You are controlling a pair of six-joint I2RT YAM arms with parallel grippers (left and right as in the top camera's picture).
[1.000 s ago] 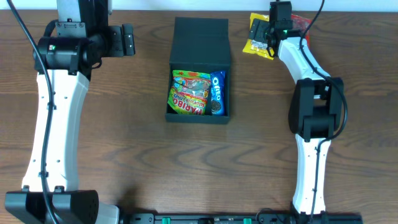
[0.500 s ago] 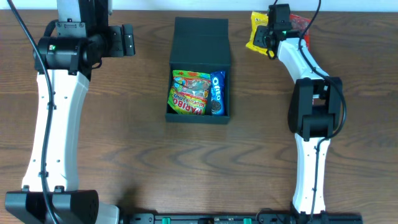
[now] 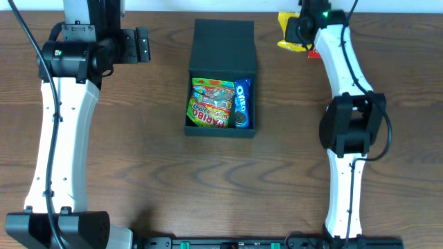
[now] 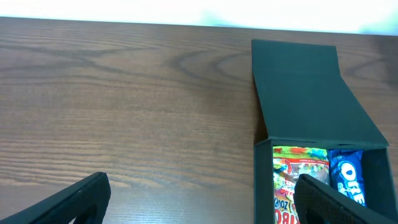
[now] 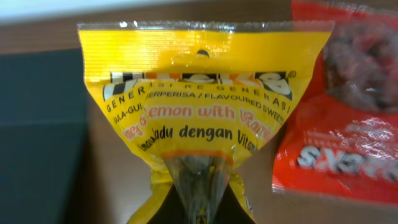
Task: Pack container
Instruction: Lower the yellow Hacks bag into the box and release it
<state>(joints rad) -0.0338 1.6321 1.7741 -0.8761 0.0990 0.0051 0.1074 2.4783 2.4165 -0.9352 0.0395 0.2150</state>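
Note:
The container (image 3: 191, 104), a dark square box, sits at mid-table with its flap lid (image 3: 223, 40) folded back. Inside it lie a Haribo packet (image 3: 210, 104) and an Oreo pack (image 3: 241, 104). My right gripper (image 3: 299, 29) is at the back right, shut on the pinched middle of a yellow lemon-sweets packet (image 5: 199, 93), which hangs in front of the wrist camera. My left gripper (image 4: 199, 202) stands open over bare wood left of the container (image 4: 311, 93), with its right finger (image 4: 329, 199) in front of the box's contents.
A red snack packet (image 5: 342, 137) lies on the table right of the yellow one, mostly hidden under the right arm in the overhead view. The table's back edge runs close behind the right gripper. The left arm (image 3: 66, 104) stands along the left side.
The right gripper closed on the yellow packet and carried it up and toward the back edge, from beside the red packet. The left arm stayed put.

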